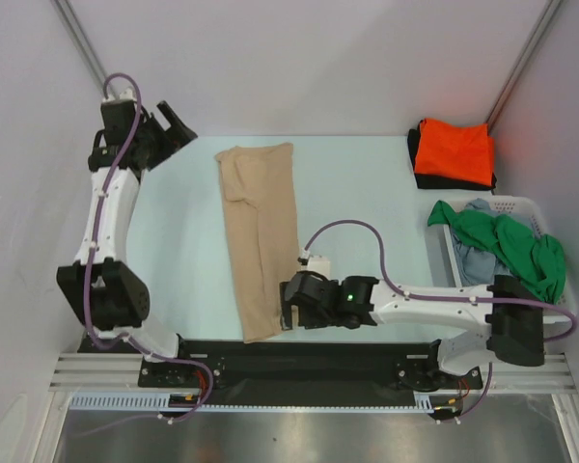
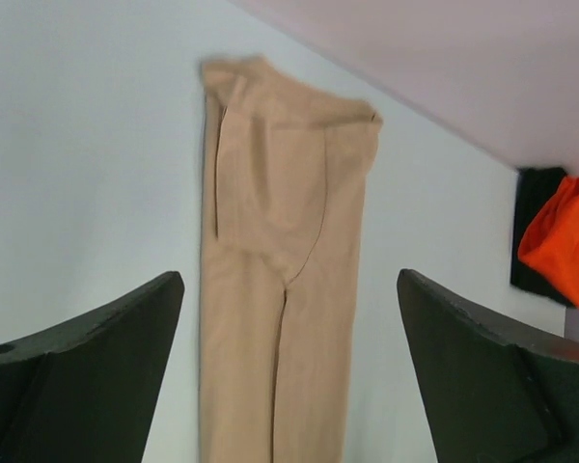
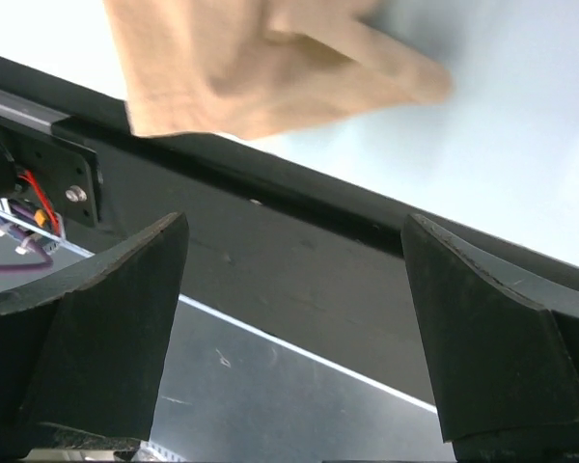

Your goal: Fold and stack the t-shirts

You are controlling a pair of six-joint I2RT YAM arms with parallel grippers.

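I see left jaws and right jaws released, empty; the tan t-shirt (image 1: 259, 241) lies folded lengthwise, reaching the near edge of the tabletop (image 1: 367, 193).

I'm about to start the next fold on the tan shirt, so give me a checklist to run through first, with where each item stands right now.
1. Left gripper open, empty and away from the cloth: ok.
2. Right gripper open and empty: ok.
3. Tan cloth t-shirt lying flat as one long narrow strip on the pale table: ok.
4. Strip's near end fully on the table: not ok, it overlaps the black base rail.
5. Stack at the far right tidy, folded bright orange t-shirt on top of the black t-shirt: ok.
6. Layers inside the strip evenly aligned: cannot tell.
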